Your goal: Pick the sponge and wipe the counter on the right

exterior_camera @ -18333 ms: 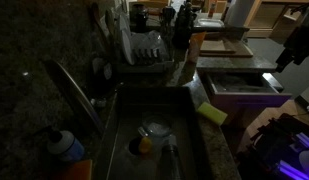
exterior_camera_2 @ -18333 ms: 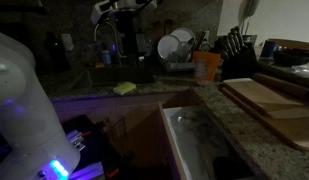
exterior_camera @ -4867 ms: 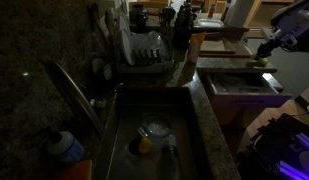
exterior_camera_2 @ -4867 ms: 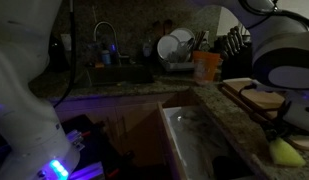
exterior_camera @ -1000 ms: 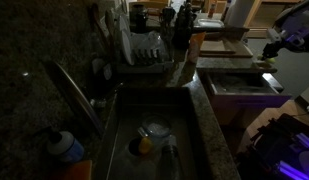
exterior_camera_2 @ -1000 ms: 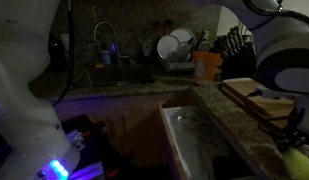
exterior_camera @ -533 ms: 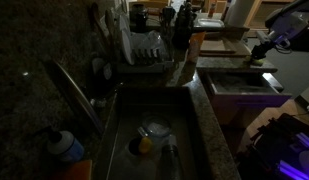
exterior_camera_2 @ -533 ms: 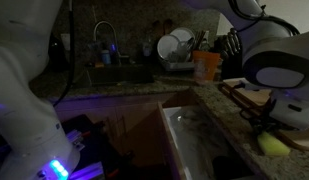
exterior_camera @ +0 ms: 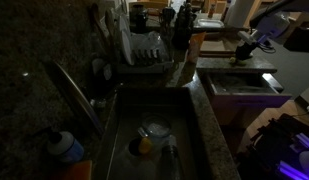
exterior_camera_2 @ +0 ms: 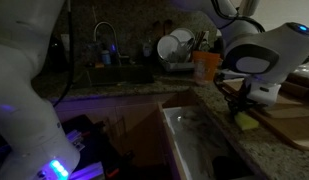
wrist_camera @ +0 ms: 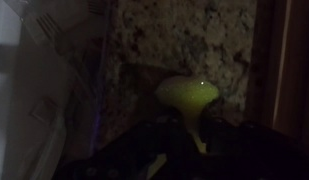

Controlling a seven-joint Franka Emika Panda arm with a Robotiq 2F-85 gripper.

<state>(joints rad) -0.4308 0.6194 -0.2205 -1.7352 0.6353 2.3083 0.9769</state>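
Claw (exterior_camera_2: 243,110) clamped on sponge (exterior_camera_2: 247,123), foam squeezed narrow betw. tips in wrist view. Down low at counter (exterior_camera_2: 206,124), just beside wooden board (exterior_camera_2: 281,112), near front edge. Risks: pressing too hard could drag foam out of grip; too wide a swipe could hit board or run off edge.

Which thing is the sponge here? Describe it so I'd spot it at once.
Find the dark speckled counter beside the pale wooden board. There the gripper is shut on the sponge, low at the stone surface. It is the only yellow-green thing there, a small soft block.
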